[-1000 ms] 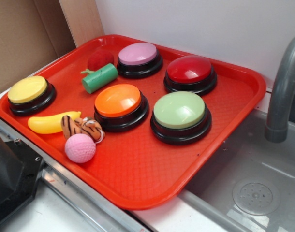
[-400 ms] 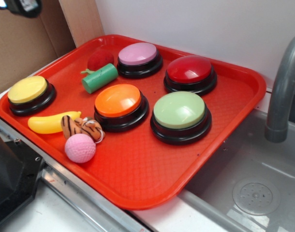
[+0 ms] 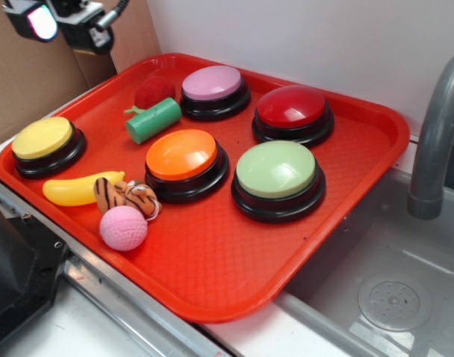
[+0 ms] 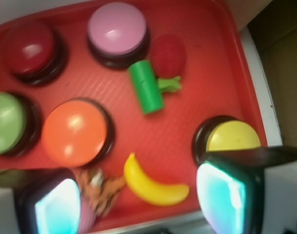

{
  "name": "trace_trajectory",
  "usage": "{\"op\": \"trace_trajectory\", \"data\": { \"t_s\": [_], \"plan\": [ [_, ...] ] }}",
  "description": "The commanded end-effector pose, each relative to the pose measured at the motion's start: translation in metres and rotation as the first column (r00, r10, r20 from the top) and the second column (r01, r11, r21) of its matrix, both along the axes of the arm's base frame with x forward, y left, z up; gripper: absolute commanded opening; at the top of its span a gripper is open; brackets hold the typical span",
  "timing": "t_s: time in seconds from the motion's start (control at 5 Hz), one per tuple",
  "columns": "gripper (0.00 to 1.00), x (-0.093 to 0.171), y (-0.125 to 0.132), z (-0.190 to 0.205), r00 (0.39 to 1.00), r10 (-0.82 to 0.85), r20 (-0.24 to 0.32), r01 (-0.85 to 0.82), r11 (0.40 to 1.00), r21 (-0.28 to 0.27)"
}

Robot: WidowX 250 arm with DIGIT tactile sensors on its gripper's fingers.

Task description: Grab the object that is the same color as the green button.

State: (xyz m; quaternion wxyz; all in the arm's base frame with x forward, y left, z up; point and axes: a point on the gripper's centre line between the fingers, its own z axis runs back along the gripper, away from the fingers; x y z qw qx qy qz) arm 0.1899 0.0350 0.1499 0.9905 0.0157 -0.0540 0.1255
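Note:
The small dark-green cylinder (image 3: 154,120) lies on its side on the red tray (image 3: 212,260), between the dark red fuzzy ball (image 3: 154,91) and the orange button (image 3: 181,155). It also shows in the wrist view (image 4: 145,87). The pale-green dome button (image 3: 276,169) sits right of the orange one and shows at the wrist view's left edge (image 4: 5,122). My gripper (image 3: 63,26) hangs high above the tray's far-left corner, well apart from the cylinder. It is open and empty, its fingers (image 4: 226,195) wide apart around the gripper's middle (image 4: 141,204).
The tray also holds a yellow button (image 3: 42,138), a lilac button (image 3: 212,82), a red button (image 3: 291,106), a yellow banana (image 3: 74,190), a striped tiger toy (image 3: 129,196) and a pink ball (image 3: 123,227). A sink (image 3: 391,297) with a grey faucet (image 3: 435,141) lies right.
My gripper has come into the exterior view at the top left and moved down and right. Nothing on the tray has moved.

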Motion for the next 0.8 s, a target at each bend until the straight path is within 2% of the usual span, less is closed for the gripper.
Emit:
{"op": "trace_trajectory", "data": {
  "t_s": [0.0,0.4,0.6],
  "plan": [
    [1.0,0.031,0.036,-0.05,0.979,0.202,-0.01,-0.202,0.979,0.007],
    [1.0,0.055,0.038,-0.089,0.971,0.238,-0.015,-0.238,0.971,0.019],
    [1.0,0.058,0.038,-0.105,0.969,0.245,-0.03,-0.244,0.969,0.042]
  ]
}}
